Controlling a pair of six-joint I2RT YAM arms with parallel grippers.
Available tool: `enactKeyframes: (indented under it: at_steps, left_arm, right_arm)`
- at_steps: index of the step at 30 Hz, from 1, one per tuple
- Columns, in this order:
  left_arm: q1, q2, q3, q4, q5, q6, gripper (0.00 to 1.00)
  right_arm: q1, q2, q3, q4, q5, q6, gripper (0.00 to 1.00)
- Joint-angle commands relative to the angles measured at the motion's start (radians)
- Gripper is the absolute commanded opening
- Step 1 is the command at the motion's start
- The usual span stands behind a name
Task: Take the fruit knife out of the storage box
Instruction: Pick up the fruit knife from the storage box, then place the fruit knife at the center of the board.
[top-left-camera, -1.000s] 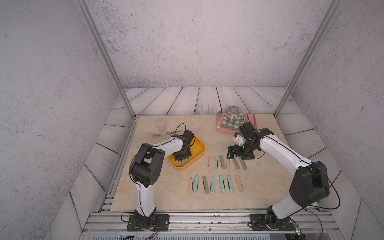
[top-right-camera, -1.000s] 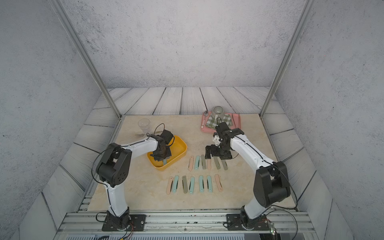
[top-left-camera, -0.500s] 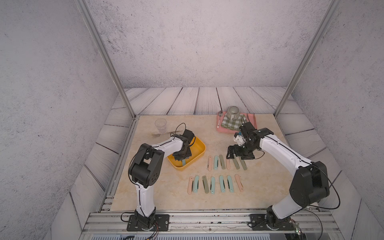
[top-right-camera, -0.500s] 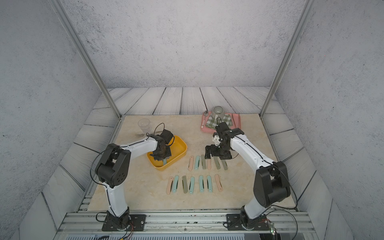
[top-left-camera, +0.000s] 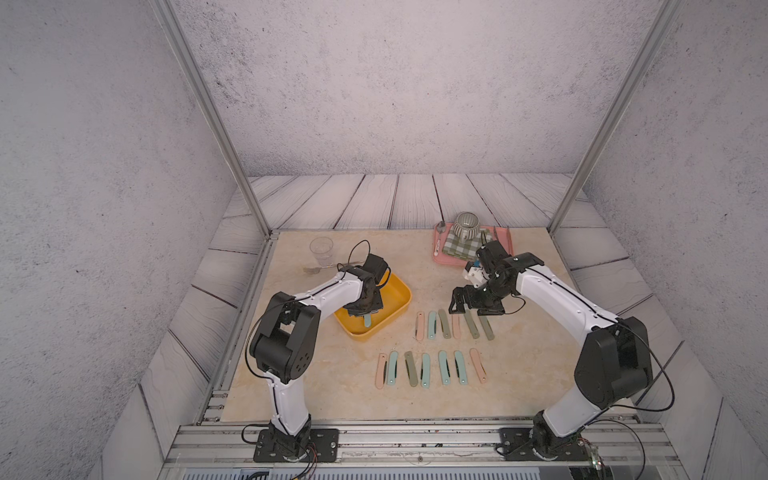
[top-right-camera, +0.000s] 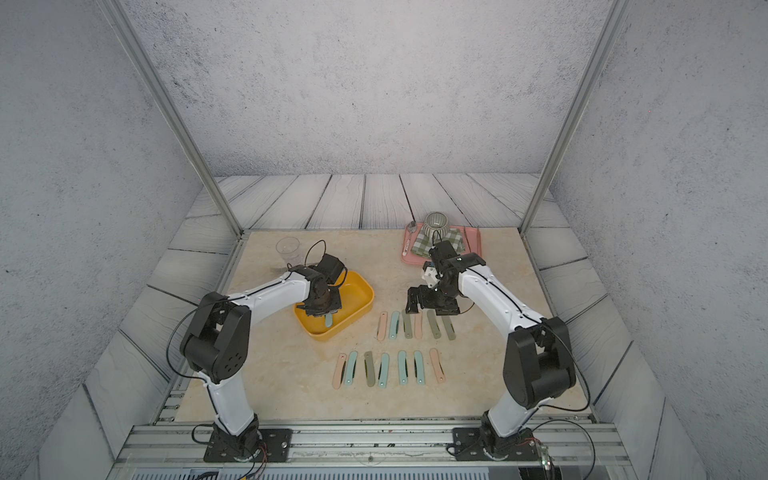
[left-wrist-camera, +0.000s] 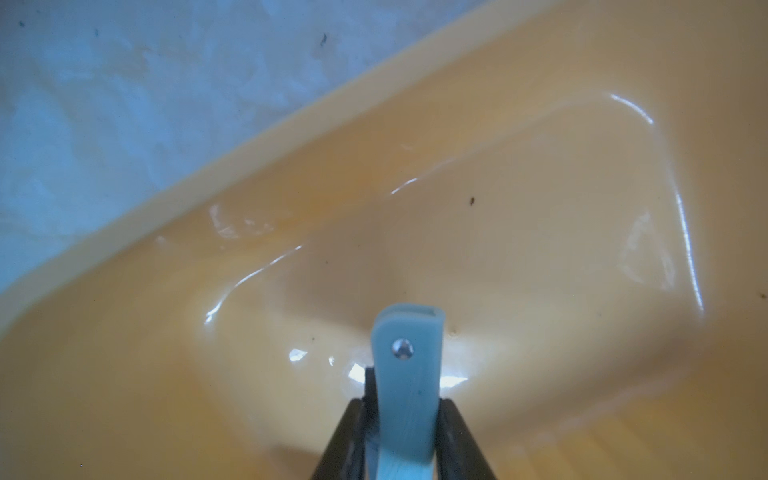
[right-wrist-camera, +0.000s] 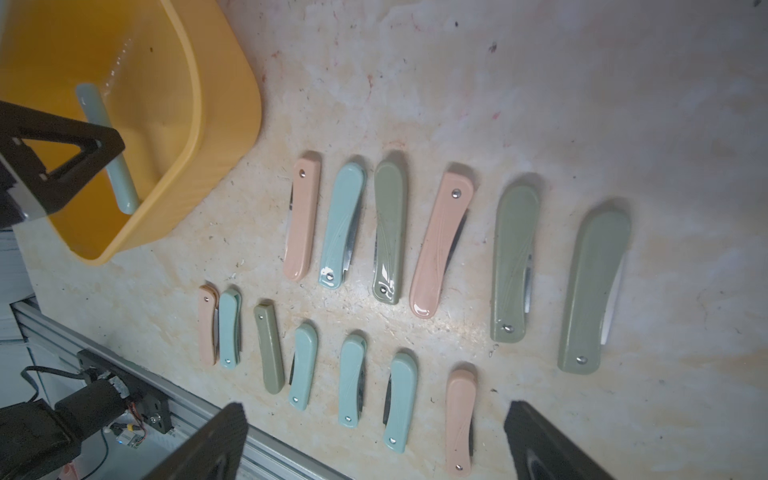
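Glossy plastic storage box (left-wrist-camera: 519, 166), smooth blue plastic fruit knife (left-wrist-camera: 409, 390), metal rivet (left-wrist-camera: 402, 348), matt stone-look tabletop (right-wrist-camera: 540, 104)

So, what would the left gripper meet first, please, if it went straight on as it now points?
Probably the floor of the box. The left gripper, shut on the knife, points down into it, and the knife's end leads the jaws, so it would touch first; the gap is unclear.

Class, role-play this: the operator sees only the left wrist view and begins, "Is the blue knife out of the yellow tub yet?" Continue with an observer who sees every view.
Observer: No; in the right wrist view the fruit knife has its free end inside the storage box walls.
Operator: Where's the right gripper?
Observer: The right gripper is open, hovering by the far row of folded knives.
Operator: How many are out?
Observer: Thirteen: six far, seven in the near row.
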Motion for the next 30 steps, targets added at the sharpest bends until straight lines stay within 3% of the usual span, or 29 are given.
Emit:
enactKeyframes:
  at_steps: [1, 5, 12, 19, 30]
  left_arm:
    - [-0.007, -0.048, 0.027, -0.02, -0.011, 0.037, 0.28]
    - [-0.007, -0.078, 0.029, -0.019, 0.006, 0.073, 0.28]
    - [-0.009, -0.162, 0.001, 0.008, 0.068, 0.13, 0.28]
    - [-0.011, -0.222, -0.027, 0.032, 0.155, 0.143, 0.28]
    - [-0.039, -0.358, -0.163, 0.203, 0.326, 0.16, 0.28]
  right_arm:
    - [-0.003, 0.022, 0.033, 0.015, -0.037, 0.001, 0.99]
    - [-0.004, 0.046, 0.058, 0.038, -0.081, 0.014, 0.95]
    - [-0.004, 0.083, 0.1, 0.118, -0.184, 0.065, 0.74]
    - [0.009, 0.112, 0.114, 0.21, -0.299, 0.126, 0.68]
    - [0.068, 0.204, 0.213, 0.303, -0.378, 0.198, 0.5]
